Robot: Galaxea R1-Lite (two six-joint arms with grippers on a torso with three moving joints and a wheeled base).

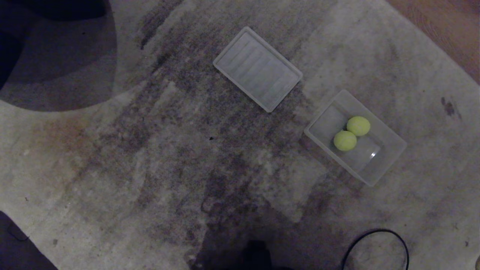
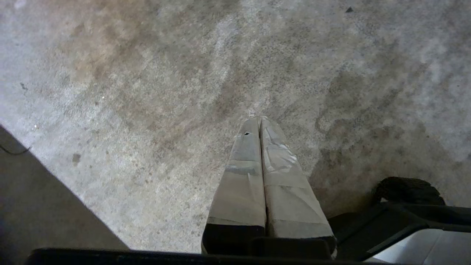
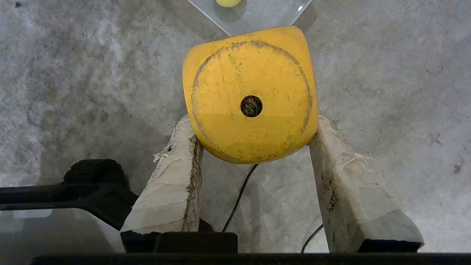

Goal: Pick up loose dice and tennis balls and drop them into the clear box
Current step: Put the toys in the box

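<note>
The clear box (image 1: 388, 150) stands on the rug at the right of the head view, with two tennis balls (image 1: 358, 125) (image 1: 345, 140) side by side inside it. Neither arm shows in that view. In the right wrist view my right gripper (image 3: 254, 121) is shut on a yellow die (image 3: 250, 81), whose single black pip faces the camera; its taped fingers (image 3: 176, 176) press both sides. Beyond the die lie a corner of the clear box (image 3: 265, 14) and one tennis ball (image 3: 228, 2). My left gripper (image 2: 259, 119) hangs over bare rug, shut and empty. No other dice show.
The flat ribbed lid (image 1: 258, 69) lies on the rug, up and left of the box. A black cable (image 1: 375, 240) loops at the near right. Wood floor (image 1: 450, 30) begins past the rug's far right edge. A dark shape (image 1: 45, 56) fills the far left corner.
</note>
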